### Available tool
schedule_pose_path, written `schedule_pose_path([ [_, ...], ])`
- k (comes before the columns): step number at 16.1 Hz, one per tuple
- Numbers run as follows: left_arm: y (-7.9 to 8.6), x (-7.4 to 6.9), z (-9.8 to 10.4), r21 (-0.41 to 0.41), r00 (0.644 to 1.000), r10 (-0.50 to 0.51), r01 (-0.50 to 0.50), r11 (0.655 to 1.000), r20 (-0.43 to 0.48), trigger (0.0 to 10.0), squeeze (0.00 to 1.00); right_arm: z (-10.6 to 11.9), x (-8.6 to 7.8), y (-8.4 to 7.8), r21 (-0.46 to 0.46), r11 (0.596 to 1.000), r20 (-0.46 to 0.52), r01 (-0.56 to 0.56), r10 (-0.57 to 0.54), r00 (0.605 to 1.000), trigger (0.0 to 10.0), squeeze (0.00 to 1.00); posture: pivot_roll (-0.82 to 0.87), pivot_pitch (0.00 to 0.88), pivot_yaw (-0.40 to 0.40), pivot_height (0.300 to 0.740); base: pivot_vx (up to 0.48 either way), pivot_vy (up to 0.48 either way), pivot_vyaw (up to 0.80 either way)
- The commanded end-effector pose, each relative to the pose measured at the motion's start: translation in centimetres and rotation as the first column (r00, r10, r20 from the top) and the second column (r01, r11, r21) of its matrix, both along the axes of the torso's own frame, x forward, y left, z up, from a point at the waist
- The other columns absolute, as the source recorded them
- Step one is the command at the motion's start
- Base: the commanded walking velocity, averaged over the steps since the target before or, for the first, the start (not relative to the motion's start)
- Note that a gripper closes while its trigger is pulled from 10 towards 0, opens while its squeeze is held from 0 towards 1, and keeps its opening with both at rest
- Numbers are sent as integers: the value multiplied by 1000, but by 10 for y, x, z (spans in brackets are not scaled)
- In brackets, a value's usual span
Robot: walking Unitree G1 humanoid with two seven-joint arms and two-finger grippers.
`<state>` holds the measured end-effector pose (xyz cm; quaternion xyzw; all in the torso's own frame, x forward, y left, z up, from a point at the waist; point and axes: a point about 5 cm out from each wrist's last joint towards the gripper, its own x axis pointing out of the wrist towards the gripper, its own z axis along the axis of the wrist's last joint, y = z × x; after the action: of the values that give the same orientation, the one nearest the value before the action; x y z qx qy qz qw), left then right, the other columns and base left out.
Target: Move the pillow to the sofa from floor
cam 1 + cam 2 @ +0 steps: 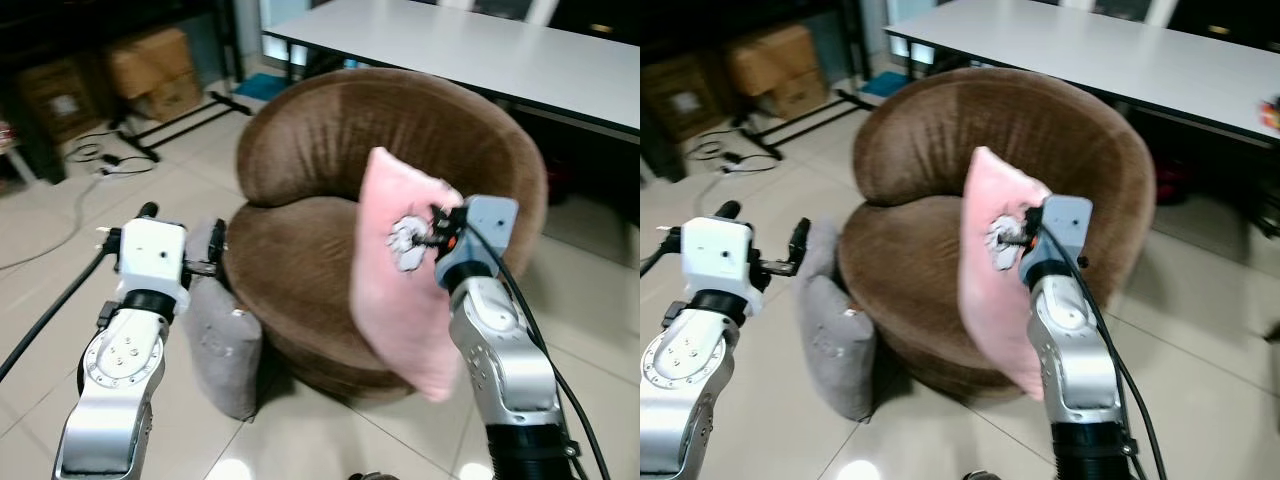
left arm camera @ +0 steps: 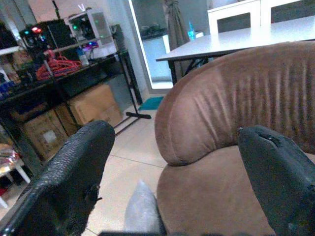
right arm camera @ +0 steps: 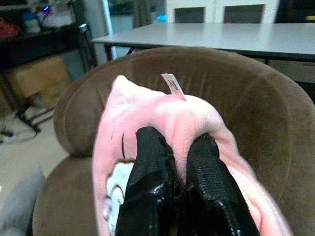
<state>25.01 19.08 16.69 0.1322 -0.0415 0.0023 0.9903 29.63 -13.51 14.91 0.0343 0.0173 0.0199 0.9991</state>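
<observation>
A pink pillow (image 1: pixel 395 290) with a white picture on its face hangs upright over the front edge of the round brown sofa (image 1: pixel 400 150). My right gripper (image 1: pixel 432 232) is shut on the pillow's upper part; in the right wrist view its black fingers (image 3: pixel 147 172) pinch a fold of pink cloth (image 3: pixel 162 115). A grey pillow (image 1: pixel 225 345) stands on the floor against the sofa's left side. My left gripper (image 1: pixel 180 235) is open just above it, and its fingertips (image 2: pixel 74 167) frame the sofa's left side.
A long white table (image 1: pixel 470 50) stands behind the sofa. Cardboard boxes (image 1: pixel 150 70) and dark shelving fill the back left, with cables (image 1: pixel 100 155) on the tiled floor. Open tile lies to the front left and right of the sofa.
</observation>
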Motion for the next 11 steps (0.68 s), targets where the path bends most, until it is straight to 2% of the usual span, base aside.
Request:
schedule_pose_path([
  [1, 0, -1, 0, -7, 1000, 0, 0, 1000, -9, 10000, 0, 12, 1, 6, 26, 997, 49, -78, 77, 996, 10000, 0, 17, 0, -9, 740, 0, 0, -419],
  [2, -1, -2, -1, 8, 1000, -14, 14, 1000, -15, 10000, 0, 12, 1, 11, 82, 988, 42, -131, 128, 991, 10000, 0, 16, 0, -9, 740, 0, 0, 0],
  [3, -1, -5, 0, -3, 1000, -28, 28, 1000, -15, 10000, 0, 14, -1, 16, 100, 984, 50, -148, 144, 988, 10000, 0, 10, 0, -7, 740, 0, 0, 0],
  [4, 0, -6, -2, -3, 999, -28, 28, 1000, -18, 10000, 0, 14, -2, 17, 50, 988, 60, -143, 140, 988, 10000, 0, 11, 0, -14, 740, 0, 0, 0],
  [6, 0, -6, -1, -10, 1000, -26, 26, 1000, -12, 10000, 0, 13, -4, 19, 30, 987, 60, -157, 155, 986, 10000, 0, 12, 0, -21, 740, 0, 0, 0],
  [8, 0, -6, 1, -13, 1000, -29, 29, 1000, -12, 10000, 0, 15, -3, 15, 36, 993, 69, -117, 114, 991, 10000, 0, 14, 0, -16, 740, 0, 0, 0],
  [11, -3, -6, 1, -11, 999, -47, 47, 999, -17, 10000, 0, 15, 3, 11, 85, 989, 63, -121, 115, 991, 10000, 0, 27, 0, -17, 740, 161, 0, -767],
])
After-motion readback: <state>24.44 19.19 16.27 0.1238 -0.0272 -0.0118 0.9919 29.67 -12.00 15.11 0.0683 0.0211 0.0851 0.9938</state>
